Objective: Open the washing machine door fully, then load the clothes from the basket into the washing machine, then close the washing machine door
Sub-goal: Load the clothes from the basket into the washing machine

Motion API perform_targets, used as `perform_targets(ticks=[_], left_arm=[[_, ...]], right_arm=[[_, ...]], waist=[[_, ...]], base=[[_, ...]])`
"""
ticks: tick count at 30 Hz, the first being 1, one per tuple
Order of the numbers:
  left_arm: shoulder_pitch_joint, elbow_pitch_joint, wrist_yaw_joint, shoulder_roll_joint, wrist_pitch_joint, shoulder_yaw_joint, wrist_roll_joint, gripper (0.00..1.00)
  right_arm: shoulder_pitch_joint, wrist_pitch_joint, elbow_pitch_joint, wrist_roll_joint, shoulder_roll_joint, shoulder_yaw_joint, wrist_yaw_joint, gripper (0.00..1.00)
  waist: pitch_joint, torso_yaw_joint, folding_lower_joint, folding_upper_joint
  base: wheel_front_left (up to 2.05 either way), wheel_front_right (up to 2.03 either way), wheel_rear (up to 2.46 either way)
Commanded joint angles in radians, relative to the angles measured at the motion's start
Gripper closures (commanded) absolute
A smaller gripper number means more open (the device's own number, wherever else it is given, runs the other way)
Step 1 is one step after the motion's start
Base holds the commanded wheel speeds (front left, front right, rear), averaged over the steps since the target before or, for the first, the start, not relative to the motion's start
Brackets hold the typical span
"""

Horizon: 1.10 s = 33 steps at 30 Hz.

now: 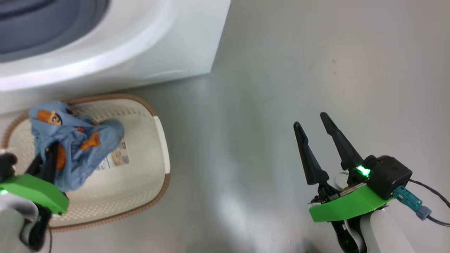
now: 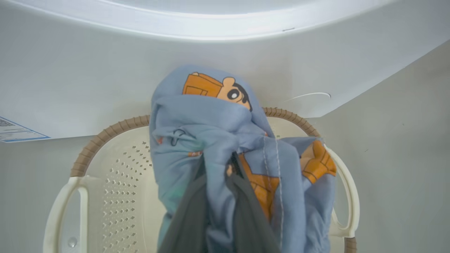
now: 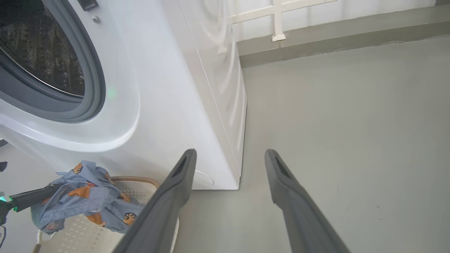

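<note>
L claw (image 2: 218,175) clamped on clothes (image 2: 197,119) over basket (image 1: 137,182); R claw (image 1: 310,120) wide open, empty.

Through the left wrist view I see my left gripper (image 2: 220,170) clamped on the clothes (image 2: 207,119), its two dark fingers (image 2: 190,218) half buried in the folds. The light blue bundle, printed with orange cartoon figures, stands bunched up over the basket (image 2: 105,133). I can make out the basket's brown woven rim, perforated wall and a cream handle (image 2: 63,200) on each side. Behind it is the white washing machine (image 2: 88,77), with a blue-edged sticker (image 2: 14,128) at far left. Grey floor (image 2: 404,158) lies to the right.
</note>
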Motion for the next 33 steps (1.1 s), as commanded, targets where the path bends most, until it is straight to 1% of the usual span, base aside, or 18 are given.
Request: perform_targets(ticks=[1,10,16,22,23,28,33], left_arm=[[0.045,-0.031,-0.003,0.032,-0.012,0.068,0.03,1.0],[0.231,-0.186,-0.003,-0.052,-0.012,0.294,0.19,1.0],[0.338,-0.289,-0.003,-0.116,-0.012,0.403,0.279,1.0],[0.428,-0.395,-0.003,-0.174,-0.012,0.491,0.355,1.0],[0.428,-0.395,-0.003,-0.174,-0.012,0.491,0.355,1.0],[0.482,-0.468,-0.003,-0.213,-0.012,0.539,0.42,1.0],[0.539,-0.554,-0.003,-0.263,-0.012,0.599,0.485,1.0]], right_arm=[[0.041,-0.005,-0.013,-0.011,0.001,0.018,0.002,0.0],[0.067,-0.005,0.027,-0.031,0.001,0.016,0.002,0.0],[0.096,-0.005,0.05,-0.043,0.001,0.009,0.002,0.0],[0.123,-0.005,0.071,-0.049,0.001,0.003,0.002,0.0],[0.123,-0.005,0.071,-0.049,0.001,0.003,0.002,0.0],[0.141,-0.005,0.084,-0.054,0.001,-0.005,0.002,0.0],[0.158,-0.005,0.096,-0.064,0.001,-0.012,0.002,0.0]], waist=[[-0.072,0.015,-0.0001,-0.0001],[-0.209,0.026,-0.0001,-0.0001],[-0.291,0.036,-0.0001,-0.0001],[-0.368,0.045,-0.0001,-0.0001],[-0.368,0.045,-0.0001,-0.0001],[-0.424,0.059,-0.0001,-0.0001],[-0.48,0.072,-0.0001,-0.0001]], base=[[0.0,0.0,0.0],[0.0,0.0,0.0],[0.0,0.0,0.0],[0.0,0.0,0.0],[0.0,0.0,0.0],[0.0,0.0,0.0],[0.0,0.0,0.0]])
